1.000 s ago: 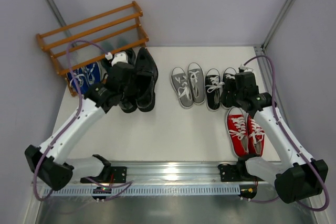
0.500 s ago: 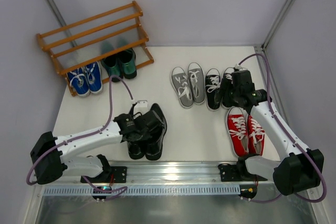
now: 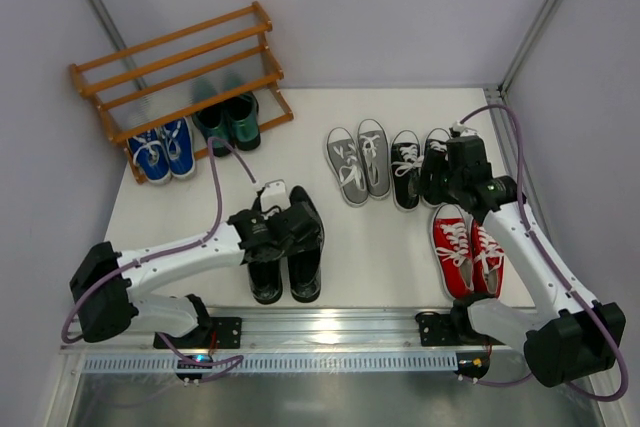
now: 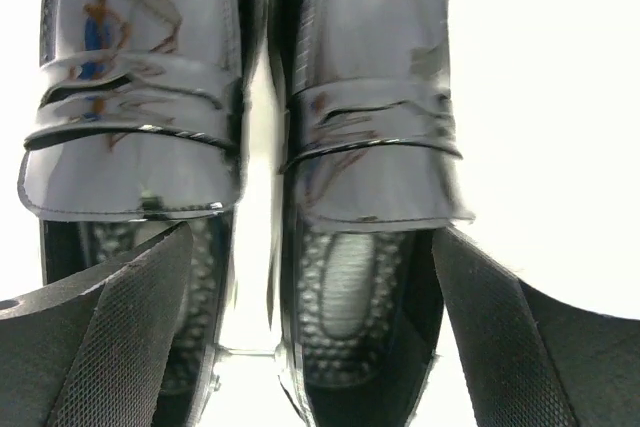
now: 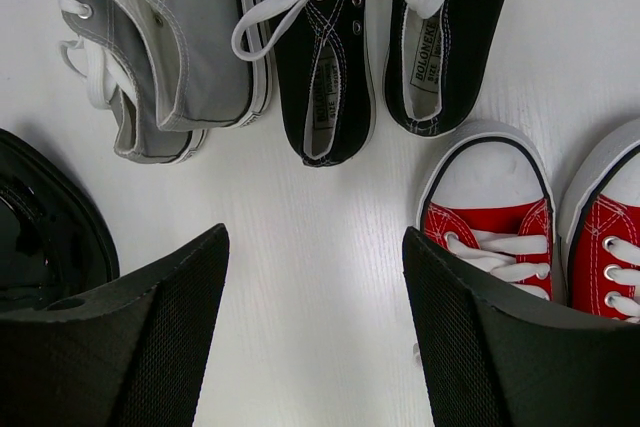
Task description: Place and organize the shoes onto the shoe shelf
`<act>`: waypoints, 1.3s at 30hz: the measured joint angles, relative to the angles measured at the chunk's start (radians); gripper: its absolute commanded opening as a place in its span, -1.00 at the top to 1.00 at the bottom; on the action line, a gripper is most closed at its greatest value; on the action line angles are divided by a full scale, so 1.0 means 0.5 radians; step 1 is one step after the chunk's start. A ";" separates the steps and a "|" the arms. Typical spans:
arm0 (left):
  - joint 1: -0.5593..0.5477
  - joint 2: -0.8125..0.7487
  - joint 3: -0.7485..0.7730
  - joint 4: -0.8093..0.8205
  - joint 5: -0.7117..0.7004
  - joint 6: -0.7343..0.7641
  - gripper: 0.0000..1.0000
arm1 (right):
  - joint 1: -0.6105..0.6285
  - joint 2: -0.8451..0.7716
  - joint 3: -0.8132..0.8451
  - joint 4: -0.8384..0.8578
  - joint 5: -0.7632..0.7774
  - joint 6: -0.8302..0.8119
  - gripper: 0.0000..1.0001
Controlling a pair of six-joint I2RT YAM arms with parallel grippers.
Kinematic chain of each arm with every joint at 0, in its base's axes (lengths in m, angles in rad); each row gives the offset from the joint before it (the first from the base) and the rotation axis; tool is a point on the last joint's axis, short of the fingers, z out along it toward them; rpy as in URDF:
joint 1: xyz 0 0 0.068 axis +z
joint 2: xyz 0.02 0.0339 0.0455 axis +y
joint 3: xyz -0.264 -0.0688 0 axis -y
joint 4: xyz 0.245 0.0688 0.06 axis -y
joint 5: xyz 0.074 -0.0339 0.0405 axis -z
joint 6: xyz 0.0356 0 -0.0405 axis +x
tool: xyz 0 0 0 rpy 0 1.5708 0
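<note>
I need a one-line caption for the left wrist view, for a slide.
Open left end effector over the black leather loafers, side by side on the white table.

Two shiny black leather loafers [image 4: 360, 147] sit side by side on the white table [image 4: 560, 97], with their toes pointing away. The left gripper [image 4: 312, 247] is spread wide over their heel ends, with one dark finger [image 4: 110, 347] in each bottom corner.
</note>
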 measured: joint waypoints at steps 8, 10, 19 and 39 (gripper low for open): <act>0.607 0.028 0.453 0.472 0.182 -0.020 -0.99 | 0.000 -0.080 0.000 -0.005 0.028 -0.001 -0.45; 0.944 0.027 0.415 0.689 0.235 -0.092 -1.00 | 0.000 -0.093 0.000 -0.007 0.027 0.000 -0.45; 1.531 -0.011 -0.228 1.746 0.033 -0.663 -0.99 | 0.000 -0.239 -0.024 -0.034 0.026 -0.001 -0.45; 2.052 0.875 0.096 2.647 -0.067 -1.040 -0.74 | 0.000 -0.099 -0.050 -0.119 -0.005 -0.043 -0.45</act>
